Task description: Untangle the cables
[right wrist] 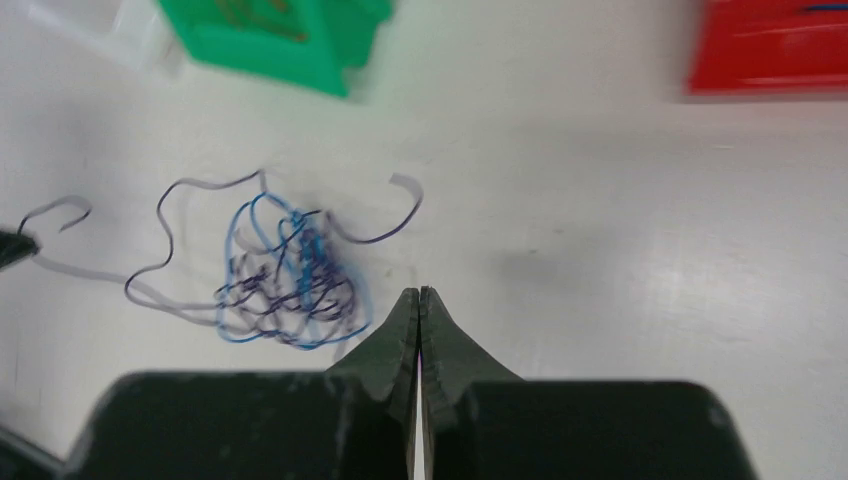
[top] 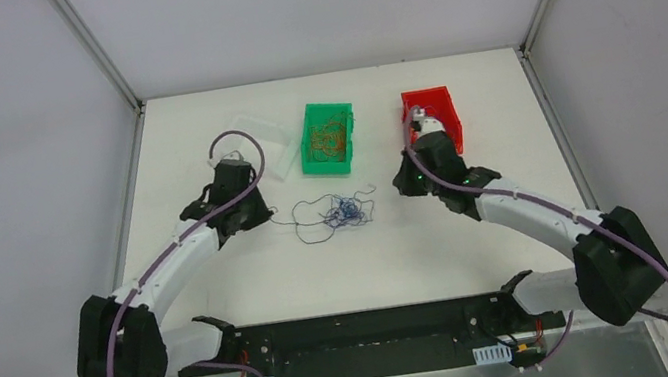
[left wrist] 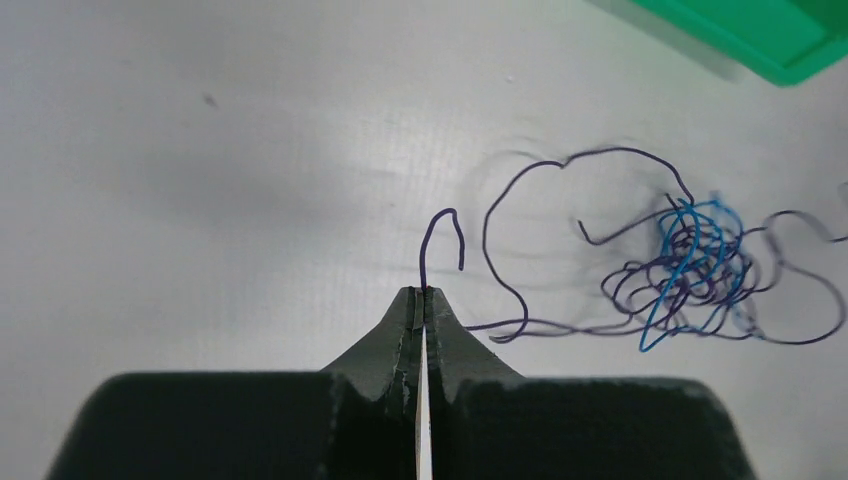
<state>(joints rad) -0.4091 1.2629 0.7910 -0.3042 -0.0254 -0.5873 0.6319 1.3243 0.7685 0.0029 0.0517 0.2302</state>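
Mid-table, between both arms, the cables [top: 342, 212] lie in one knot, with the untangling barely begun.
Overhead: left gripper [top: 264, 217] and right gripper [top: 402, 181] flank the knot on the table [top: 402, 259]. Left wrist: jaws pinched shut on a dark purple strand [left wrist: 440, 225]. Right wrist: jaws closed on nothing visible, just beside the unseparated blue and purple loops.

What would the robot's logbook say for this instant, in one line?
left gripper: shut on purple cable end | right gripper: shut, empty | tangle: knotted
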